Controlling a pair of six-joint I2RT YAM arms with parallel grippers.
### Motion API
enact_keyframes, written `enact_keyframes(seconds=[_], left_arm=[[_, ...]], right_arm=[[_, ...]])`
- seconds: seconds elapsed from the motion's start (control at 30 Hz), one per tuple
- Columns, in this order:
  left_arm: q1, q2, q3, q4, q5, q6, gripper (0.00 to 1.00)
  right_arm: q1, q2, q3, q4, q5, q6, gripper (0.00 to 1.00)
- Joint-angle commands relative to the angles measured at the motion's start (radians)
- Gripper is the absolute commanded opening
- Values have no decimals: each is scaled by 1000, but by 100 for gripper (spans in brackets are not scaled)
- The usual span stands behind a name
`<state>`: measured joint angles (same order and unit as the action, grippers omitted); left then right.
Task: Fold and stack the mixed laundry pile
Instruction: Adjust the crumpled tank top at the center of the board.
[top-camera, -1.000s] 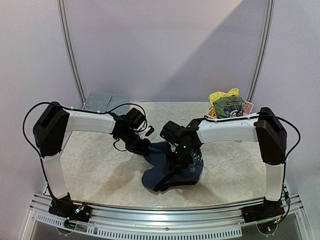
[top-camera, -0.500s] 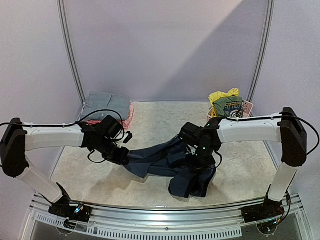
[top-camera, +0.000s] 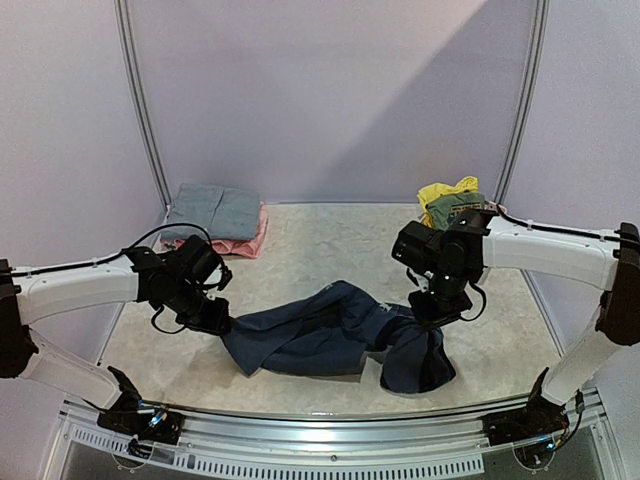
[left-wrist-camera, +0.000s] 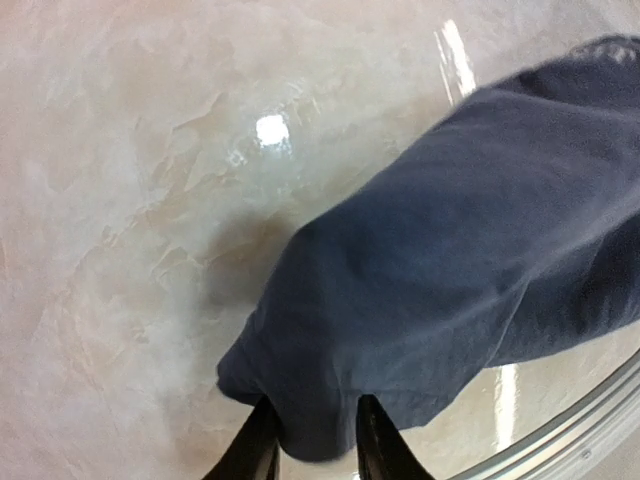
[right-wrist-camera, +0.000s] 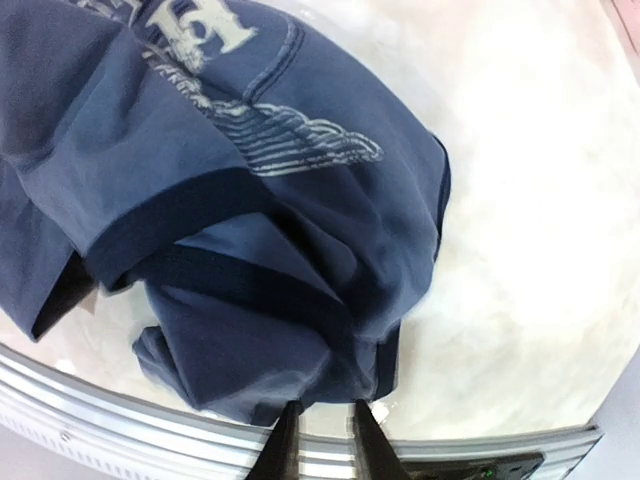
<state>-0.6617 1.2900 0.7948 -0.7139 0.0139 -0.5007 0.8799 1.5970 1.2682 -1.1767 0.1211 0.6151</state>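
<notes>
A navy sleeveless top (top-camera: 320, 335) lies stretched left to right across the near part of the table. Its white lettering (right-wrist-camera: 215, 25) shows in the right wrist view. My left gripper (top-camera: 215, 322) is at the top's left end. Its fingers stand slightly apart, with the navy hem (left-wrist-camera: 312, 420) still lying between them. My right gripper (top-camera: 438, 312) hangs over the bunched right end (right-wrist-camera: 230, 330), open, with the cloth just past its tips and nothing between them. A yellow piece (top-camera: 445, 190) and a green printed tee (top-camera: 455, 208) are heaped at the back right.
A folded grey shirt (top-camera: 212, 212) rests on a pink piece (top-camera: 243, 245) at the back left corner. The metal rail (top-camera: 330, 440) runs along the table's near edge, close to the navy top's right end. Walls close in the back and sides.
Both arms swung outward and drew the crumpled navy top out into a long strip on the table. My left gripper's fingers have since parted a little.
</notes>
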Motion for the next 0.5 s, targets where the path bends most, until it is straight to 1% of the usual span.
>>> enact_keyframes(seconds=[0.0, 0.07, 0.13, 0.23, 0.47], left_arm=[[-13, 2, -22, -19, 6, -36, 38], [-46, -5, -17, -36, -9, -29, 45], [-89, -8, -11, -61, -40, -27, 48], [-168, -17, -15, -79, -72, -43, 47], [-337, -13, -48, -52, -114, -113, 45]], right_arm=[[-9, -15, 12, -20, -39, -8, 26], [-9, -16, 22, -7, -64, 4, 31], [-9, -21, 35, -5, -75, 14, 35], [-9, -37, 55, -13, -77, 21, 39], [-10, -68, 53, -15, -79, 30, 42]])
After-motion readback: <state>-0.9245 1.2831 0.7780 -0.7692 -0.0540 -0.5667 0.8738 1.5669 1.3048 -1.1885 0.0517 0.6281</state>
